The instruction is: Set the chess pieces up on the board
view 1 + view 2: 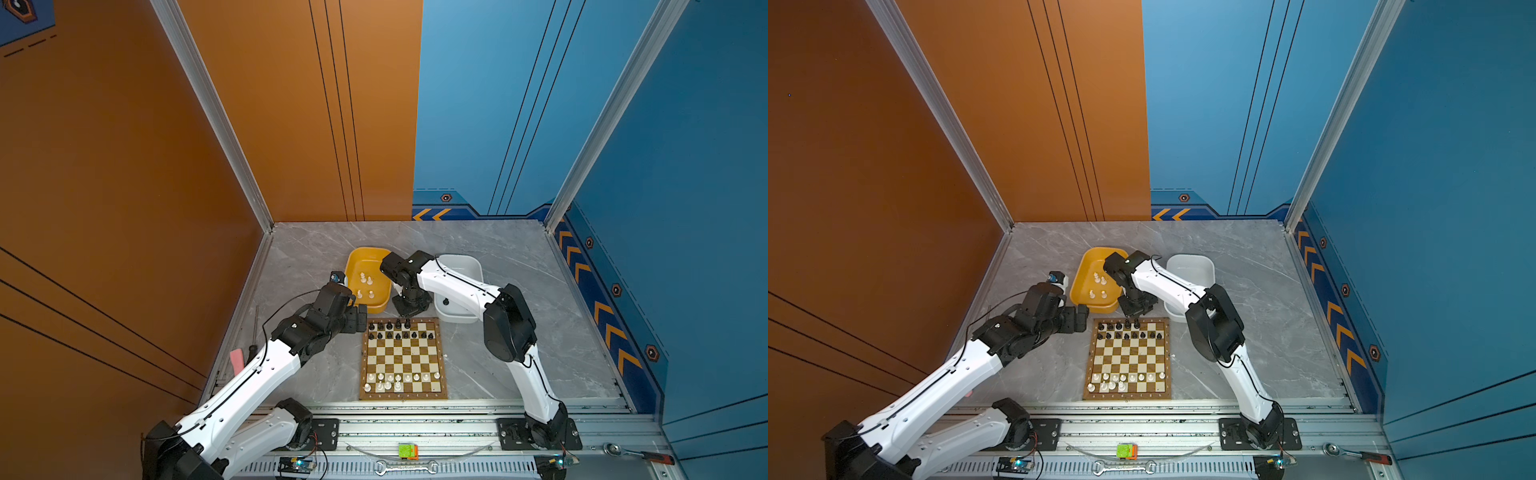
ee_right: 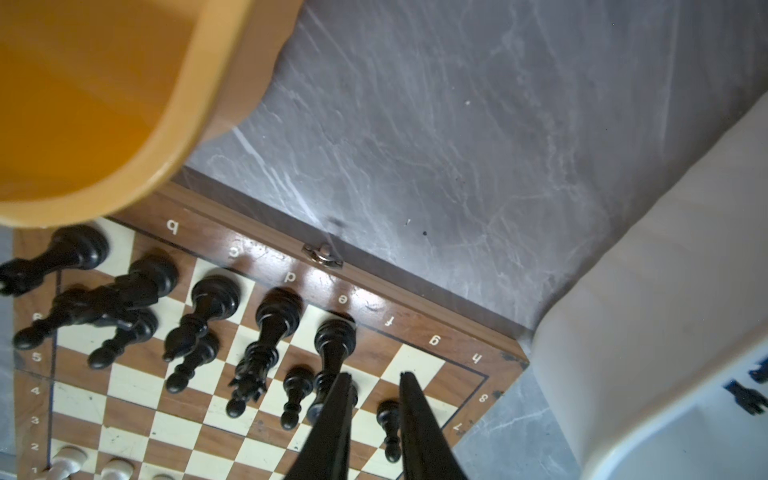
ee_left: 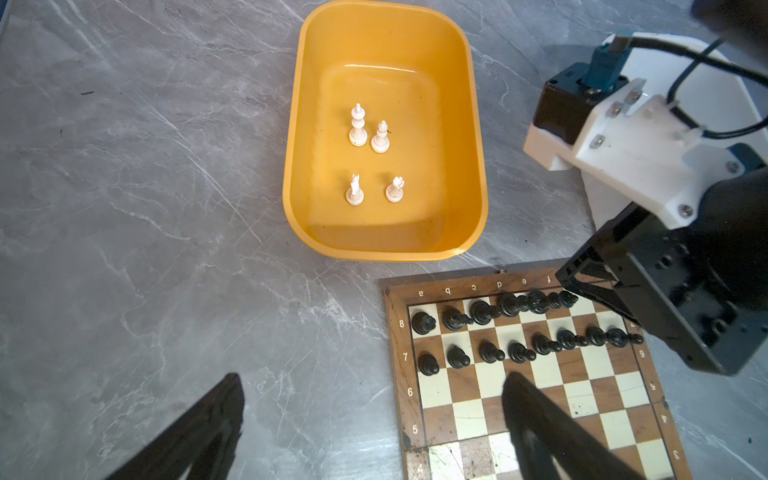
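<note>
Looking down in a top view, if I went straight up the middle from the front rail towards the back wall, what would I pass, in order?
Spanner → green block → board near rim → white chess pieces → bare squares → black chess pieces → yellow tub, slightly to the left.

Both top views are bright and evenly lit from above, sharp across the table (image 1: 316,266), with soft shadows under the arms and wall (image 1: 124,166) lines splaying toward the edges. In the left wrist view, glare streaks the yellow tub (image 3: 386,251) on its inner wall, and the near fingers (image 3: 540,432) are dark and blurred. In the right wrist view the close yellow tub is out of focus, the white tub (image 2: 665,291) looks washed out, the board (image 2: 266,257) rim shines, and the pieces (image 2: 79,249) stretch and soften toward the edge
</note>
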Controlling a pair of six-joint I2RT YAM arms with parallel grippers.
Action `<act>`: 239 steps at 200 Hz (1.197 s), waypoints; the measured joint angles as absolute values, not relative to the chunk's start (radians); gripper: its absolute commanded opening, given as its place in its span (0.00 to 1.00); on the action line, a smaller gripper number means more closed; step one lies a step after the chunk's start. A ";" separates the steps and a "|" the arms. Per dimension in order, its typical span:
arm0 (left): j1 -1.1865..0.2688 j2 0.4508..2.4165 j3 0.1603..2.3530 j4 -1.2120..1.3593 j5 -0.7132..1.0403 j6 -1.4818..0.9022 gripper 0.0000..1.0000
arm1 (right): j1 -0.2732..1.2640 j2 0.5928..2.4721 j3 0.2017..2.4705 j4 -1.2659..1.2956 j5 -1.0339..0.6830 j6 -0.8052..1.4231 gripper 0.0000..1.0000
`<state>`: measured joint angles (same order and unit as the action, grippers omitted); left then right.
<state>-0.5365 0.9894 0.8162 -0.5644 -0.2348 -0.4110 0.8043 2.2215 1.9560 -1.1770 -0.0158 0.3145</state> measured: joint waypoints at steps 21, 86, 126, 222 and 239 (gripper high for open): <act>-0.537 0.989 0.816 -0.564 -0.235 -0.410 0.98 | 0.806 2.222 1.946 -1.174 -0.022 0.315 0.23; -0.537 0.987 0.816 -0.564 -0.235 -0.408 0.98 | 0.805 2.222 1.929 -1.164 -0.022 0.322 0.23; -0.537 0.987 0.816 -0.564 -0.234 -0.408 0.98 | 0.791 2.217 1.877 -1.141 -0.022 0.331 0.23; -0.536 0.982 0.816 -0.565 -0.231 -0.408 0.98 | 0.781 2.217 1.831 -1.103 -0.030 0.343 0.23; -0.536 0.977 0.816 -0.565 -0.231 -0.408 0.98 | 0.787 2.217 1.830 -1.095 -0.034 0.347 0.23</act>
<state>-0.5358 0.9768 0.8162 -0.5652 -0.2310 -0.4080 0.7868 2.2169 1.8301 -1.0954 -0.0341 0.3470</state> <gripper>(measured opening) 0.976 0.230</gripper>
